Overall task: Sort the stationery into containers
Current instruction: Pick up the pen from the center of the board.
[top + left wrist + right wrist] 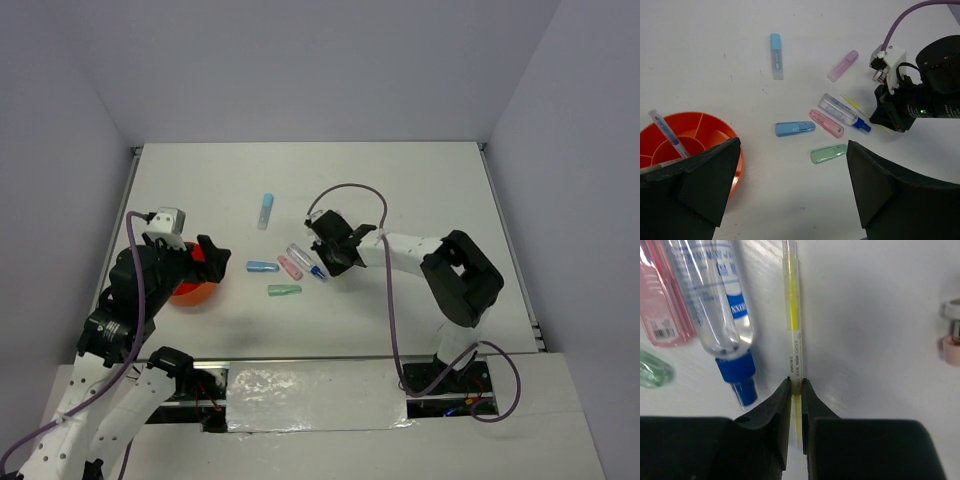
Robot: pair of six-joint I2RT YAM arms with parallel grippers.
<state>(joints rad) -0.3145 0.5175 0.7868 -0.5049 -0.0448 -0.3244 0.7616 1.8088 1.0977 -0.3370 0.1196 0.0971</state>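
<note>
White table (400,180), pastel pieces (795,128) scattered mid-surface. Right gripper (796,385) clamped on yellow highlighter (792,305), lying flat beside blue-capped clear pen (715,305). Left gripper (792,150) spread wide, hovering by orange cup (690,122).

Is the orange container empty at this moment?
No, in the left wrist view a clear pen with blue markings leans inside the orange container.
</note>
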